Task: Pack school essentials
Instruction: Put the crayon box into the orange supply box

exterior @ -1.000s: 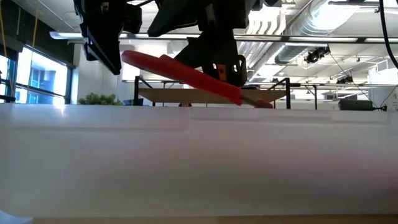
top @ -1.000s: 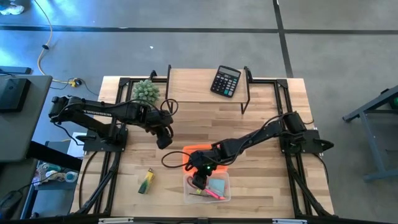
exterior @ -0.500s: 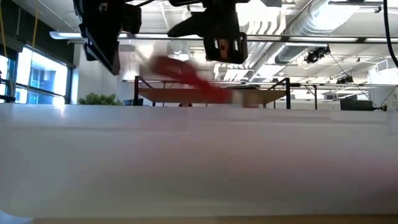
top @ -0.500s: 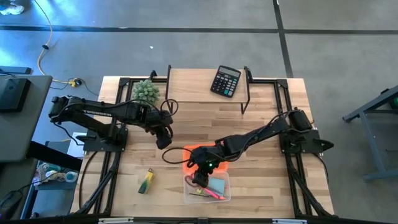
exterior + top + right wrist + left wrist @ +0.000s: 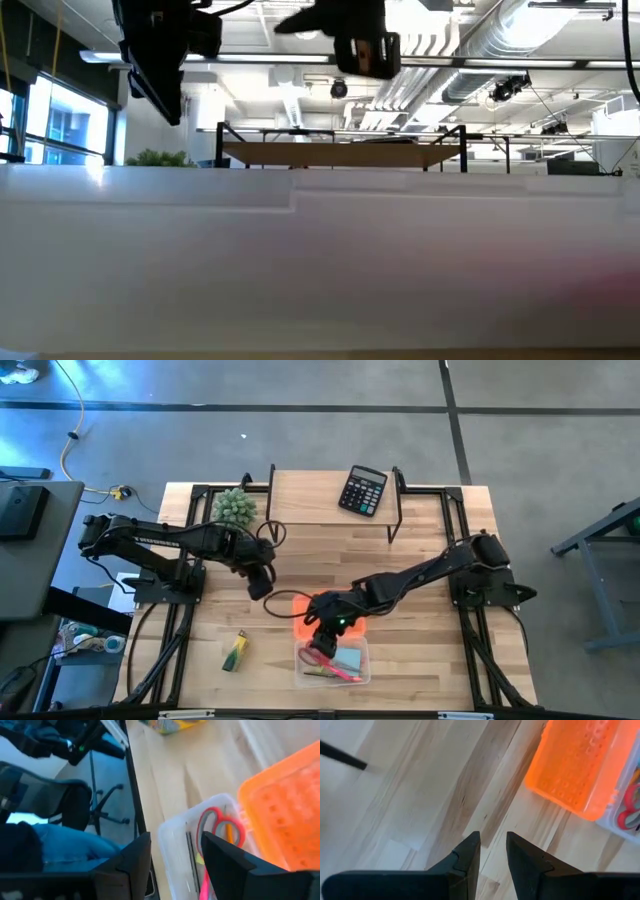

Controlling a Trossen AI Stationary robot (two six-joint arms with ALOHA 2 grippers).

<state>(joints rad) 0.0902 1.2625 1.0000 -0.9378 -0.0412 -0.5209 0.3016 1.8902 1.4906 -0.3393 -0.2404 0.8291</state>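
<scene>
Overhead, the right gripper [image 5: 320, 651] hangs above the clear box [image 5: 352, 672] near the worktop's [image 5: 420, 650] front edge, its fingers [image 5: 131, 858] spread apart with nothing between them. Inside that box lie the red-handled scissors [image 5: 216, 826], with their loops towards the box's left end, alongside a pink pen [image 5: 343, 673], a light-blue note pad [image 5: 349, 658] and thin wooden pencils [image 5: 189, 850]. Just beyond the box, touching its far side, sits the orange lid [image 5: 580, 765], partly hidden under the right arm. Off to the left, well apart from the box, the green-yellow marker [image 5: 235, 651] lies on the bare wood.

The left gripper [image 5: 260, 582] hovers over the worktop's middle, left of the lid, its fingers [image 5: 468, 853] close together with only a narrow gap and nothing held. At the far side, a black calculator [image 5: 362, 490] rests on a raised shelf [image 5: 310, 495], and a spiky green ball plant [image 5: 234, 507] stands at the far left corner.
</scene>
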